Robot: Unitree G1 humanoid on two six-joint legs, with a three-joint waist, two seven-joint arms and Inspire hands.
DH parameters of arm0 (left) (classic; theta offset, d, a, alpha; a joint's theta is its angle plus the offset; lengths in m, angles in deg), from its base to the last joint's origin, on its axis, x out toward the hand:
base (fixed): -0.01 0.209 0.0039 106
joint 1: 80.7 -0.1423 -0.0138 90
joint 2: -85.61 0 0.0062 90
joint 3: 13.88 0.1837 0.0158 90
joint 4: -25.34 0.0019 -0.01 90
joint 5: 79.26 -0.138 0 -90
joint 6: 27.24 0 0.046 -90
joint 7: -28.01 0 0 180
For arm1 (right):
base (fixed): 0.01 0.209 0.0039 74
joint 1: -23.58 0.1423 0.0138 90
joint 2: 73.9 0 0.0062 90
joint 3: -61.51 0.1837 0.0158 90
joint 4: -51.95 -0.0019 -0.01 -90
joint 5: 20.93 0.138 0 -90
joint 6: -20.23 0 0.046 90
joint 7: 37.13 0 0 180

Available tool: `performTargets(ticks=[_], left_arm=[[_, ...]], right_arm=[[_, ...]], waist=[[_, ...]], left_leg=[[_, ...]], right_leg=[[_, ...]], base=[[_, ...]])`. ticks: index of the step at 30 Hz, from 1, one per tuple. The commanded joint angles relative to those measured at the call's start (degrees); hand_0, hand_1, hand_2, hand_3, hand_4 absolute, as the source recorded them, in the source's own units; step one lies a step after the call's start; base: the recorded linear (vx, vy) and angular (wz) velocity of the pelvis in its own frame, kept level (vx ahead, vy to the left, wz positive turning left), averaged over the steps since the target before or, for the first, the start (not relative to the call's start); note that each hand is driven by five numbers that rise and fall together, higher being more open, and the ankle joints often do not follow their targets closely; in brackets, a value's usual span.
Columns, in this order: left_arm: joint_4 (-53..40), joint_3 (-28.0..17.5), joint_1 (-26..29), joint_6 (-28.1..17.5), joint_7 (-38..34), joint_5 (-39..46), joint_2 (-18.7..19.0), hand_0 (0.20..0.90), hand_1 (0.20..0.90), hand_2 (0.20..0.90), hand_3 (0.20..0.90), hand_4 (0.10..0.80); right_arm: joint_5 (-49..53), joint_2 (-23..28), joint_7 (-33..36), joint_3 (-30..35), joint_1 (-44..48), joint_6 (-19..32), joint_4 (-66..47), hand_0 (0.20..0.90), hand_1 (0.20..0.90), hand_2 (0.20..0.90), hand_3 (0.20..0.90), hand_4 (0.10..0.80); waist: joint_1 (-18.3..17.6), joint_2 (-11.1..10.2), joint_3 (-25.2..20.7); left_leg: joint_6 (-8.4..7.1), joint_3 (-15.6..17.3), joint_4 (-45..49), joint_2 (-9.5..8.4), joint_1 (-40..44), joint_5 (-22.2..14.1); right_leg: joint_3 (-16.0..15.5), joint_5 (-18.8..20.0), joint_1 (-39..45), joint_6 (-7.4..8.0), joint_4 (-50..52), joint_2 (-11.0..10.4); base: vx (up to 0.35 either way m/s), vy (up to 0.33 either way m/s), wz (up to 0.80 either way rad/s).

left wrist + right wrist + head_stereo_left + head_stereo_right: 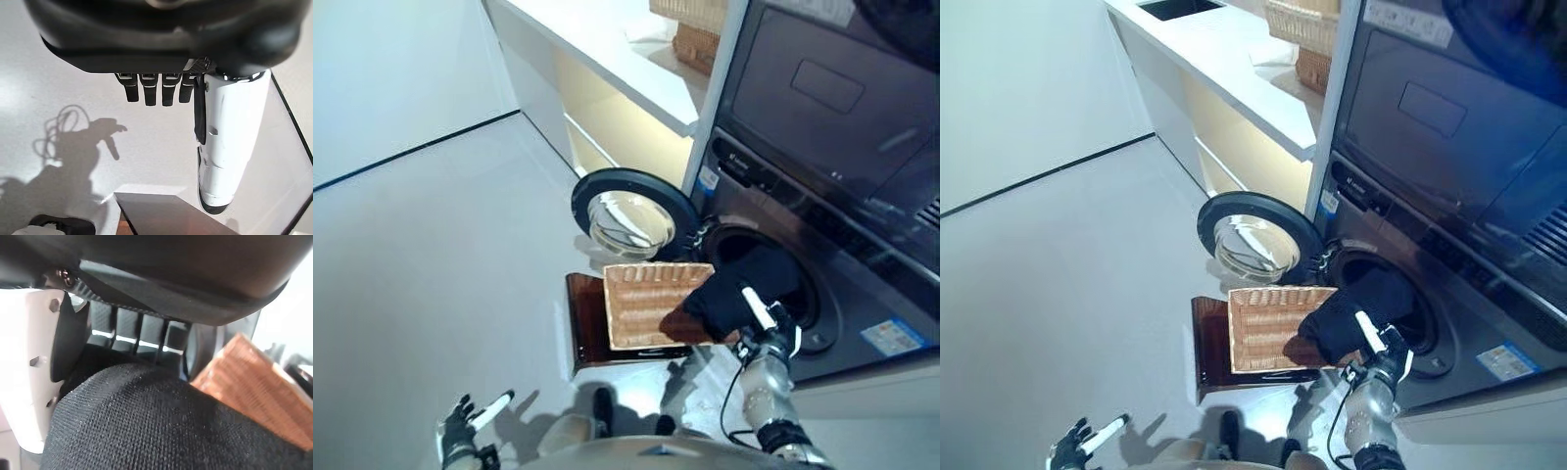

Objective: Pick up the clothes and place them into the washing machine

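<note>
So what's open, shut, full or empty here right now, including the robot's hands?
Washer door: swung wide open.
Black garment: held by the right hand, draped from basket edge toward the drum opening.
Basket: on a brown stool, nothing else showing inside.
Right hand: shut on the garment.
Left hand: open, holding nothing.

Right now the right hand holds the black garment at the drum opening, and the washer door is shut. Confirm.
Not quite: the washer door is swung open, as the left eye view shows. The right hand does hold the black garment at the drum opening.
</note>
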Motion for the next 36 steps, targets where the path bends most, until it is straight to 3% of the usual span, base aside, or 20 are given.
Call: performTargets(ticks=[1,2,3,5,6,8,11,16,29,36], left_arm=[[-4.13,0.31,6.17,-3.23,-0.83,-0.38,4.16,0.9,0.9,0.9,0.9,0.8],[-5.86,2.47,7.3,-4.27,-0.74,0.94,3.92,0.9,0.9,0.9,0.9,0.8],[-6.6,3.83,7.96,-4.79,-0.65,1.99,3.41,0.9,0.9,0.9,0.9,0.8],[-7.52,5.94,9.02,-5.86,-0.37,3.46,2.87,0.9,0.9,0.9,0.9,0.8],[-8.02,6.61,9.54,-6.02,-0.38,4.07,2.74,0.9,0.9,0.9,0.9,0.8],[-9.18,6.99,8.84,-6.2,-0.65,4.61,2.01,0.9,0.9,0.9,0.9,0.8],[-8.01,9.07,7.72,-5.43,0.42,3.64,0.46,0.9,0.9,0.9,0.9,0.8],[-2.97,9.72,9.83,-4.49,0.56,4.76,0.19,0.9,0.9,0.9,0.9,0.8],[-5.0,10.97,14.11,-5.69,-1.38,5.87,1.76,0.9,0.9,0.9,0.9,0.8],[-12.29,11.45,14.01,-6.67,-2.97,4.38,3.6,0.9,0.9,0.9,0.9,0.8]], right_arm=[[-0.99,2.73,-1.06,1.97,4.43,5.04,-7.34,0.2,0.2,0.2,0.2,0.3],[-1.21,3.01,-0.04,2.51,5.32,5.3,-8.06,0.2,0.2,0.2,0.2,0.3],[-1.62,3.38,0.61,3.05,5.86,5.07,-7.48,0.2,0.2,0.2,0.2,0.3],[-2.16,4.04,1.41,3.38,6.67,4.4,-6.69,0.2,0.2,0.2,0.2,0.3],[-1.79,4.27,1.62,3.6,6.91,4.2,-5.74,0.2,0.2,0.2,0.2,0.3],[-0.69,4.04,2.29,4.18,7.04,4.53,-4.37,0.2,0.2,0.2,0.2,0.3],[-0.27,5.1,3.83,5.47,10.11,4.65,-0.94,0.2,0.2,0.2,0.2,0.3],[3.58,6.17,5.67,7.72,15.71,7.01,3.06,0.2,0.2,0.2,0.2,0.3],[12.69,14.37,10.79,13.59,31.17,12.86,14.0,0.2,0.2,0.2,0.2,0.3],[16.68,24.27,15.06,15.52,38.7,15.72,20.56,0.2,0.2,0.2,0.2,0.3]], waist=[[-2.28,-1.4,0.57],[-2.2,0.19,1.24],[-2.12,1.08,1.42],[-1.51,0.87,1.6],[-1.39,0.29,1.86],[-0.72,-1.22,2.65],[-0.11,-1.36,1.97],[0.29,-0.32,4.53],[3.63,0.53,11.29],[4.79,0.66,12.71]], left_leg=[[-0.9,-0.68,3.99,-4.19,-2.99,-0.78],[-1.48,-2.34,3.24,-3.23,-1.83,-0.88],[-2.29,-3.8,2.72,-2.78,-1.02,-1.16],[-4.22,-5.46,2.08,-2.71,0.28,-2.76],[-5.09,-6.4,3.05,-3.0,0.47,-4.06],[-5.51,-6.57,5.49,-3.67,-1.26,-4.93],[-5.9,-7.68,4.54,-3.89,-2.59,-4.39],[-6.66,-11.1,5.95,-4.09,-7.43,-3.63],[-7.57,-13.56,12.82,-4.34,-21.02,-4.01],[-8.57,-14.02,23.64,-4.66,-32.4,-7.14]], right_leg=[[0.56,14.73,1.84,-0.96,4.49,3.89],[-0.65,11.85,-1.01,-4.04,1.59,-1.46],[-2.65,9.46,-0.69,-5.8,-1.81,-6.07],[-5.72,11.19,-0.35,-6.25,-13.7,-14.53],[-6.8,13.72,2.14,-5.33,-19.9,-17.09],[-7.77,14.74,4.0,-4.32,-21.18,-16.62],[-9.99,15.56,2.34,-3.7,-20.71,-16.85],[-12.46,14.59,-0.19,-4.18,-19.19,-16.82],[-14.49,10.7,-10.73,-5.31,-10.91,-16.51],[-14.63,6.61,-19.7,-6.02,-1.01,-16.35]], base=[[0.098,-0.076,0.31],[0.152,-0.118,0.38],[0.231,-0.198,0.23],[0.213,-0.247,0.23],[0.175,-0.256,0.38],[0.027,-0.179,0.35],[0.019,-0.072,0.64],[-0.068,-0.058,0.52],[-0.059,0.007,0.23],[-0.058,-0.008,0.3]])
